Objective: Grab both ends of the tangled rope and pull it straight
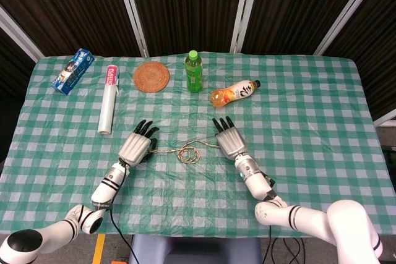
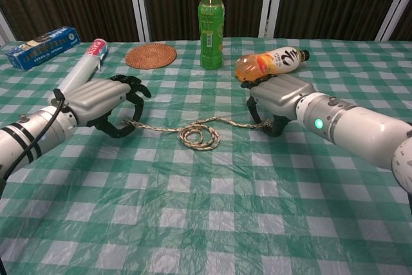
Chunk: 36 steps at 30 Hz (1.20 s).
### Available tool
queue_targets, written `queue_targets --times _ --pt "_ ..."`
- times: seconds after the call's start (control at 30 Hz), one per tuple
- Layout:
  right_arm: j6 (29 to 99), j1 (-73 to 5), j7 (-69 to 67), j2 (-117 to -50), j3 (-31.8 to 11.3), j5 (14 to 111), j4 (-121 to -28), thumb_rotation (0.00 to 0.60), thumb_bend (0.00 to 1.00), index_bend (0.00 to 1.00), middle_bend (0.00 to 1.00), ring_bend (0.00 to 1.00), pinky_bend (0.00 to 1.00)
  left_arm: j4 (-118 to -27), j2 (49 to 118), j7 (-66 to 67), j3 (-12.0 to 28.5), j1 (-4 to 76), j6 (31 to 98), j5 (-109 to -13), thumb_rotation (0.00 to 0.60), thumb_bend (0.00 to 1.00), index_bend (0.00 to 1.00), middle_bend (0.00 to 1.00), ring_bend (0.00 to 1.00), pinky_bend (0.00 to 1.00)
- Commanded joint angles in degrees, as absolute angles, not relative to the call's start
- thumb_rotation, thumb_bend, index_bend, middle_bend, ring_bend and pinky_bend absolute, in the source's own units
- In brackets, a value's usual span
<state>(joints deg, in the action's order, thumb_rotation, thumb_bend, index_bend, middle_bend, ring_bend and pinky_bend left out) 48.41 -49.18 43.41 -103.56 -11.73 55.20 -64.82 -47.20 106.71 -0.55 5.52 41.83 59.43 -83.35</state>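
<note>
- On the checked tablecloth [image 2: 212,223], the rope [image 2: 201,134] is lying coiled between both hands.
- Left hand [image 2: 103,102] is curling around one end; whether it is gripping, I cannot tell.
- Right hand [image 2: 275,98] is covering the other end, grip equally unclear.

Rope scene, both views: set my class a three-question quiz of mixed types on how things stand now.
1. True or false: the rope lies straight between the left robot hand and the right robot hand.
2. Which object lies on its side? A green bottle; B orange bottle; C woven coaster.
3. Fill in: the blue box sits nearest the table's far ____ corner.

Key: 1 false, its middle is coiled; 2 B; 3 left.
</note>
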Motion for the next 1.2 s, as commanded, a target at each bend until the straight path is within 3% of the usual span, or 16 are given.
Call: queue_targets --times 0.03,0.2,0.47,0.7,1.2 --pt "48.6 -49.4 43.9 -103.5 -11.5 54.4 -64.9 0.600 0.47 0.61 0.00 0.00 0.00 -47.3 106.6 -0.6 5.5 41.8 59.3 -83.3 0.600 0.45 0.74 0.16 0.00 0.06" --pt "49.3 -49.7 44.4 -103.9 -11.2 53.8 -64.6 0.600 0.48 0.68 0.00 0.00 0.00 -47.5 106.3 -0.5 5.4 41.8 59.0 -83.3 0.600 0.46 0.74 0.16 0.00 0.06" --pt "49.6 -50.0 44.9 -104.3 -10.7 52.8 -63.9 0.600 0.64 0.75 0.03 0.00 0.00 -48.3 105.5 0.3 5.4 41.9 58.3 -83.1 0.600 0.48 0.73 0.15 0.00 0.06" --pt "50.6 -49.8 44.5 -103.2 -10.5 52.8 -65.1 0.600 0.65 0.76 0.03 0.00 0.00 -48.9 105.1 0.9 5.4 41.7 59.0 -83.3 0.600 0.48 0.73 0.15 0.00 0.06" --pt "55.6 -43.5 38.2 -89.2 -8.6 56.0 -74.3 0.600 0.65 0.79 0.05 0.00 0.00 -50.8 101.5 1.8 4.7 39.0 61.5 -83.1 0.600 0.48 0.73 0.15 0.00 0.06"
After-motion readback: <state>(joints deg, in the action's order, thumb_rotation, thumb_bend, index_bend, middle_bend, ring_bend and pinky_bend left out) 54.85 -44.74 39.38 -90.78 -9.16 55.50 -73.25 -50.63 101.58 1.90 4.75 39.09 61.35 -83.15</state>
